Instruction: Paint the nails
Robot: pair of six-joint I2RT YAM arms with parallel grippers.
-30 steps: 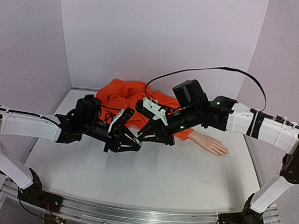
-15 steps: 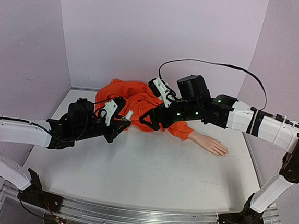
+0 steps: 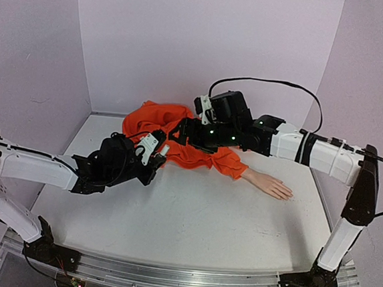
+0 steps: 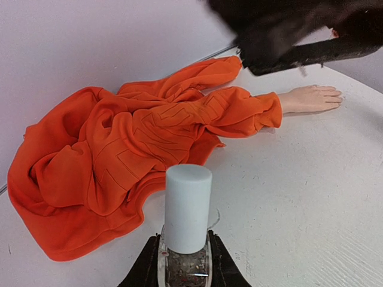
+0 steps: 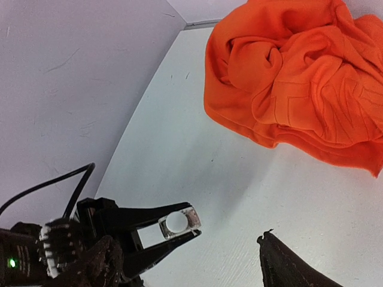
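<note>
Evidently pre-painting: left gripper (image 4: 184, 276) pinches the capped bottle (image 4: 182, 263), whose cap (image 4: 188, 206) the spread right gripper (image 3: 177, 133) beyond it must grasp.

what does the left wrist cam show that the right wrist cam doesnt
Only the left wrist view shows the mannequin hand coming out of the orange sleeve, and part of the dark right arm overhead. Only the right wrist view shows the left gripper from outside, shut on the small clear bottle with a white cap, plus a black cable by the wall. Both show that bottle, the crumpled orange garment and the white table.
</note>
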